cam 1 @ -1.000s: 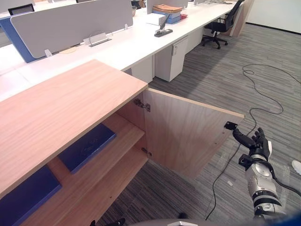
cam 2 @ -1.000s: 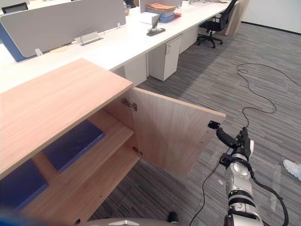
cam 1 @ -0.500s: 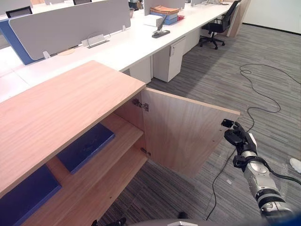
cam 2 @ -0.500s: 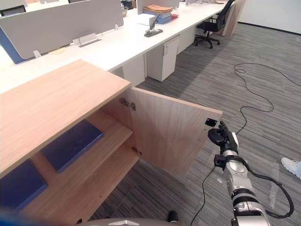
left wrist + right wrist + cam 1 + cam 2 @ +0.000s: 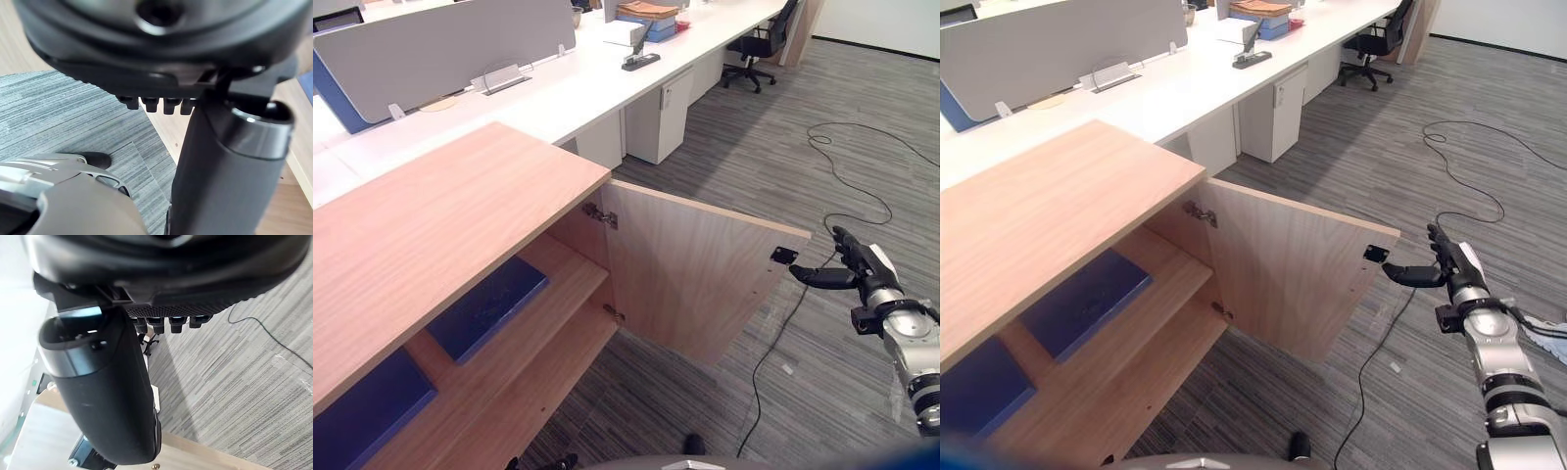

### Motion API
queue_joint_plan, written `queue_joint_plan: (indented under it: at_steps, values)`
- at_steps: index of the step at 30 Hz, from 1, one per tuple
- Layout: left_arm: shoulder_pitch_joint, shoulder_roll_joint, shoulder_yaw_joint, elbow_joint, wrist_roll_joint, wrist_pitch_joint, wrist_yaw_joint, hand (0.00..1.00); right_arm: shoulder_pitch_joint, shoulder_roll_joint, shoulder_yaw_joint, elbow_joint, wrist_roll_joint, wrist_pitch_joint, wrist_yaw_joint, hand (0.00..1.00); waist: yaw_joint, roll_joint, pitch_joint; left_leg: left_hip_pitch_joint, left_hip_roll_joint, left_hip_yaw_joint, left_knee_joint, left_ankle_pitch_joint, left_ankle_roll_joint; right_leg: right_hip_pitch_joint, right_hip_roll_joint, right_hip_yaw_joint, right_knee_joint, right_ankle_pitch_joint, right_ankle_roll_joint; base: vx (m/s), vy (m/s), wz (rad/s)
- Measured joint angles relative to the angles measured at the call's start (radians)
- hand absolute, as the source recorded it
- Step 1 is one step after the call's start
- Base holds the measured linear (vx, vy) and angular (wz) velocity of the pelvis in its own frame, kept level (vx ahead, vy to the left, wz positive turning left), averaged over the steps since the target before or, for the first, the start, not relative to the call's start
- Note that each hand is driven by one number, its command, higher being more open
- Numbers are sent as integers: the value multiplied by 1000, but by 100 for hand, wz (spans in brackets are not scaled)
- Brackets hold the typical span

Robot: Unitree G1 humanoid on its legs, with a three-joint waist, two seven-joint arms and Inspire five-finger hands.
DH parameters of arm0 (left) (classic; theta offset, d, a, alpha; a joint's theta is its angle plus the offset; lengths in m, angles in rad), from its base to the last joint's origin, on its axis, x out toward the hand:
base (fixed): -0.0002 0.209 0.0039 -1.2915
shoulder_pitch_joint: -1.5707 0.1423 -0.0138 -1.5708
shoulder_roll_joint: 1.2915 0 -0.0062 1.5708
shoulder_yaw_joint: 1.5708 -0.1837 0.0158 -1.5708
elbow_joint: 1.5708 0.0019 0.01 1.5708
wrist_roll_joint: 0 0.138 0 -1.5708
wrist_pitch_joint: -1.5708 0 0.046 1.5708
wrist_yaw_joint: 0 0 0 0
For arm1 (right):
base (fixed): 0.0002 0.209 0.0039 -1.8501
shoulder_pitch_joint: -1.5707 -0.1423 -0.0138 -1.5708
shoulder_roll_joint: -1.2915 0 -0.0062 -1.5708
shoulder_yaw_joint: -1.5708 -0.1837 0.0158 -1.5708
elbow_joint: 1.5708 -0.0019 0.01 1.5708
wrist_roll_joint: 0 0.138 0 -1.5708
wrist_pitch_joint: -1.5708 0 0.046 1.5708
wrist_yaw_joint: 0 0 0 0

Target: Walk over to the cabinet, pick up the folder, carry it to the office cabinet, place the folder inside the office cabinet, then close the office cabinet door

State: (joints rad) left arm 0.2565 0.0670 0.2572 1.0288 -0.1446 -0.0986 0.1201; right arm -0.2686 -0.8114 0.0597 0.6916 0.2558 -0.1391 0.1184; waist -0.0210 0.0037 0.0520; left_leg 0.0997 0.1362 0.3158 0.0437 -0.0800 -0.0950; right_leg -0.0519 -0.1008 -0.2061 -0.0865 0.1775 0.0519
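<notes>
From where I stand, the job that remains is the door. The right hand (image 5: 864, 279) is held out at the free edge of the open office cabinet door (image 5: 695, 264). Its fingers are relaxed and loosely spread, and it holds nothing. Its thumb (image 5: 815, 279) points at the door's edge, just under the small black fitting (image 5: 783, 256) in the top corner. I cannot tell if the thumb tip really touches the wood or is only just beside it.

A blue folder (image 5: 489, 308) lies flat on the shelf (image 5: 558, 279) inside the office cabinet (image 5: 440, 215), well apart from this hand and on the other side of the door from it. A second blue folder (image 5: 367, 406) lies further along the same shelf, even more distant from the hand. Which of them was carried here I cannot say, so I judge the placing as done.

The left hand (image 5: 146, 44) shows in its own wrist view, low beside the cabinet, with relaxed fingers and nothing in them.

To close the door well, I think the hand should go around the free edge to the outer face and put flat fingers there. It should stay near this far corner, where the distance from the hinges (image 5: 599, 213) is greatest and the push is light. The push should follow the curve of the door, steady and slow at the end. One thumb tip on the edge could slip off.
</notes>
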Motion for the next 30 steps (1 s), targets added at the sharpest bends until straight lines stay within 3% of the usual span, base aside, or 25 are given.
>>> queue_joint_plan:
  at_steps: [5, 9, 20, 30]
  values:
    - [1, 4, -7, -4, 0, -4, -18, 100, 0, -55, 59, -60, -14, 0, 95, 100, -8, -4, 3, 2, 0, 4, 0, -1, -1, -1, 1, 6, -1, 0, 0, -22, 13, -2]
    - [3, 5, -7, -4, 0, -9, -27, 100, -4, -108, 110, -97, 66, -2, 166, 100, -9, -6, 4, 4, 1, 11, 0, -3, -2, -4, 3, 15, 1, 1, 1, -21, 16, -6]
    - [14, 8, -10, -22, -1, -10, -47, 100, -41, -258, 246, -103, 56, -2, 277, 100, -6, -17, 11, 8, 1, 32, 1, -7, -1, -11, 6, 36, 1, 4, 1, -20, 14, -5]
    - [14, 17, -21, -22, -1, -10, -56, 100, -41, -298, 246, -49, 20, 4, 286, 100, -8, -26, 15, 25, -1, 77, 2, -15, -2, -15, 13, 79, 1, 13, -1, -37, 17, -13]
